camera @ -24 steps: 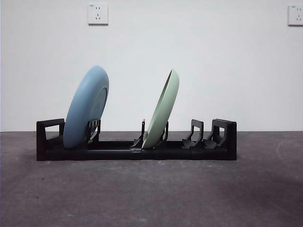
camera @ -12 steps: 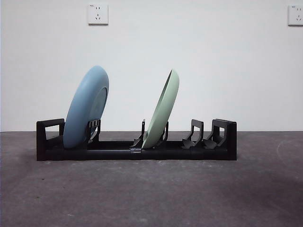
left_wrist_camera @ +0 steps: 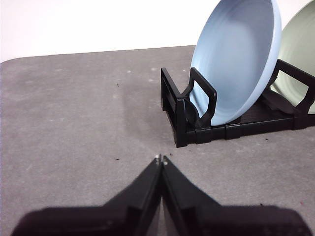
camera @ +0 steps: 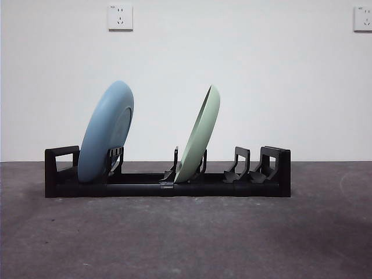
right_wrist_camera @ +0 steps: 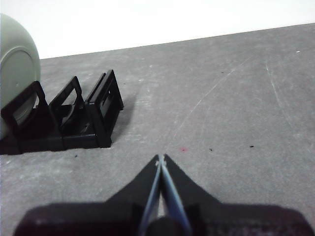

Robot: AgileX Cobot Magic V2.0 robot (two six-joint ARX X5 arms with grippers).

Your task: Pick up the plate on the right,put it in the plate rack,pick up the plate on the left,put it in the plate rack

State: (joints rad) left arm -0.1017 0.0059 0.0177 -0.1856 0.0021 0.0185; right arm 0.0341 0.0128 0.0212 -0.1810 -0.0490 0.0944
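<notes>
The black plate rack (camera: 168, 187) stretches across the table in the front view. A blue plate (camera: 106, 132) leans upright in its left end slot, and a green plate (camera: 200, 135) leans in a middle slot. Neither arm shows in the front view. My left gripper (left_wrist_camera: 161, 159) is shut and empty, low over the grey table a short way off the rack's left end (left_wrist_camera: 187, 110), where the blue plate (left_wrist_camera: 234, 59) stands. My right gripper (right_wrist_camera: 160, 159) is shut and empty too, off the rack's right end (right_wrist_camera: 103, 110), with the green plate (right_wrist_camera: 17, 73) at the frame's edge.
Two white wall sockets (camera: 120, 17) (camera: 362, 18) sit high on the white back wall. Grey table (camera: 186, 238) spreads in front of the rack. Two empty divider pairs (camera: 256, 165) remain at the rack's right end.
</notes>
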